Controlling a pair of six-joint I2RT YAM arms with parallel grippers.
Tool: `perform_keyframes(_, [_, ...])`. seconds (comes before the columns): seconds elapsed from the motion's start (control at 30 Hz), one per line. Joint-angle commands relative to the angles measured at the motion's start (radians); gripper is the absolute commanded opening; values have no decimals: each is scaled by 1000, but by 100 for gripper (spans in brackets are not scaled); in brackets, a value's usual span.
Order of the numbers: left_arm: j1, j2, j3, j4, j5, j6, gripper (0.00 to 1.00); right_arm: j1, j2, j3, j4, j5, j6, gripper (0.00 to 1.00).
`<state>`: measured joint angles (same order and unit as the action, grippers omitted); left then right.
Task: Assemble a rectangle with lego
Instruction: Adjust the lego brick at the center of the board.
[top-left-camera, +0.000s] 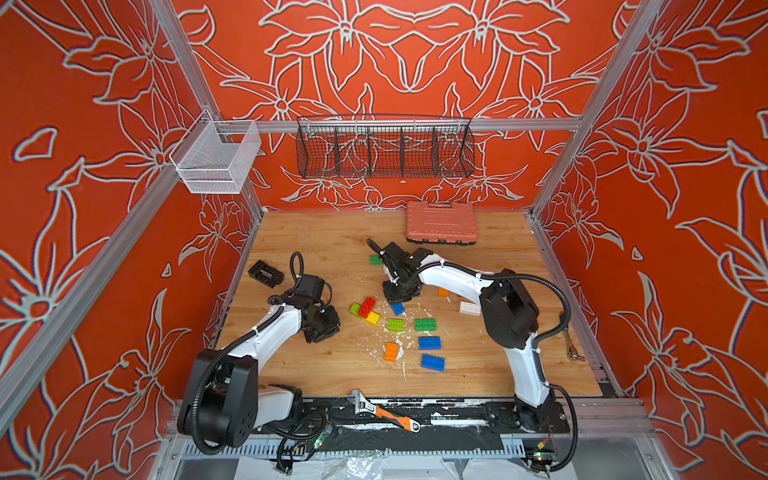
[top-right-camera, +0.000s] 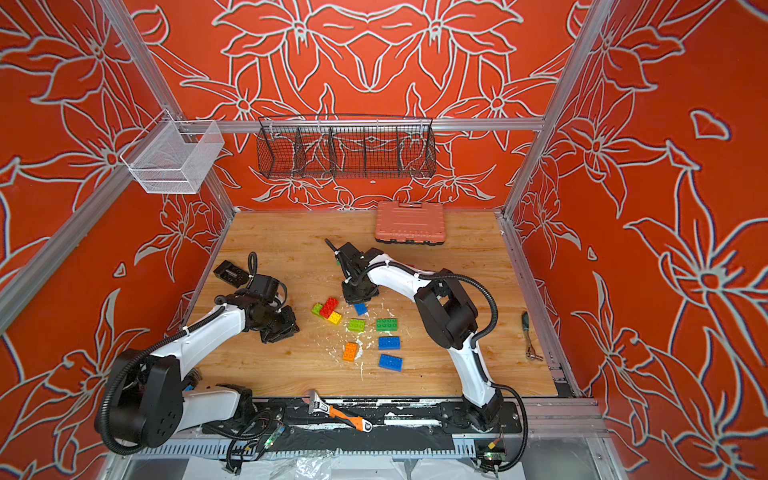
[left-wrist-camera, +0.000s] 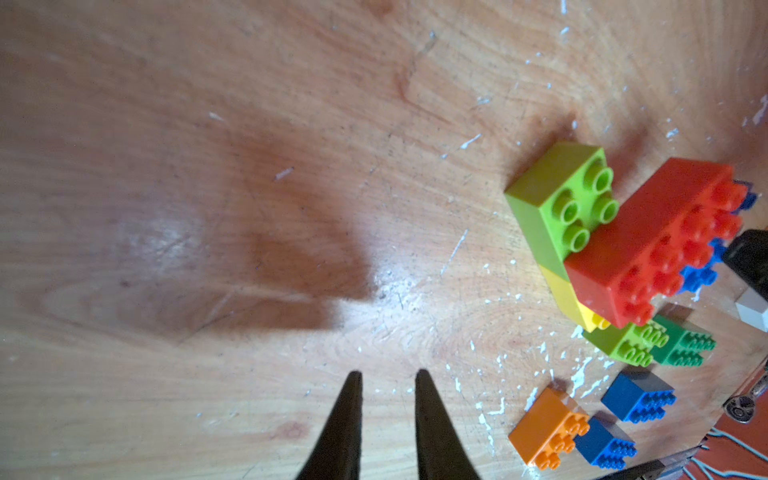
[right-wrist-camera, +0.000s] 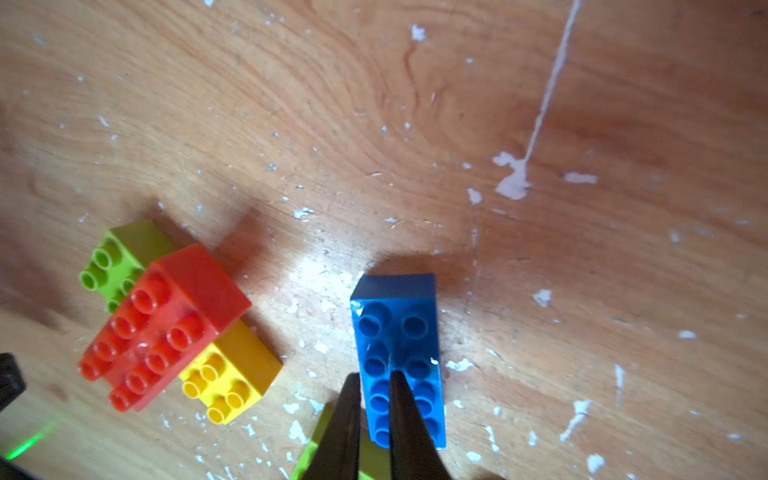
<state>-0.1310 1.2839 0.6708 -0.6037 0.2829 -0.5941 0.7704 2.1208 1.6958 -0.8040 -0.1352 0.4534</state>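
Observation:
My right gripper (right-wrist-camera: 374, 374) is shut on a blue lego brick (right-wrist-camera: 397, 332). One finger is at the brick's side and the other sits between its stud rows. In both top views this brick (top-left-camera: 397, 308) (top-right-camera: 360, 308) lies just right of a cluster: a red brick (top-left-camera: 367, 306) stacked on a lime and a yellow one. My left gripper (left-wrist-camera: 386, 374) hangs open over bare wood with nothing between its fingers, left of the cluster (top-left-camera: 322, 328). Loose lime (top-left-camera: 395, 324), dark green (top-left-camera: 425, 324), orange (top-left-camera: 391, 351), white (top-left-camera: 469, 308) and two blue bricks (top-left-camera: 429, 343) lie nearby.
A salmon-pink tool case (top-left-camera: 440, 227) sits at the back of the wooden table (top-left-camera: 332, 365). A black block (top-left-camera: 266, 273) lies at the left edge. There is an orange-handled wrench (top-left-camera: 384, 413) on the front rail and a ratchet (top-left-camera: 573, 349) at the right edge. White flecks litter the wood.

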Motion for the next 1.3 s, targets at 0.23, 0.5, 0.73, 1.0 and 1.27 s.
perform_keyframes(0.23, [1, -17, -2, -25, -19, 14, 22, 31, -3, 58, -82, 91, -177, 40])
perform_keyframes(0.5, [2, -11, 9, -30, -14, 20, 23, 31, 30, 72, -100, 78, -216, 61])
perform_keyframes(0.73, [2, -10, 13, -38, -11, 24, 23, 29, 93, 137, -131, 83, -265, 53])
perform_keyframes(1.0, [2, -10, 10, -36, -11, 18, 22, 30, 149, 197, -175, 98, -320, 47])
perform_keyframes(1.27, [3, 0, 13, -34, -5, 15, 23, 30, 182, 235, -213, 104, -430, 35])
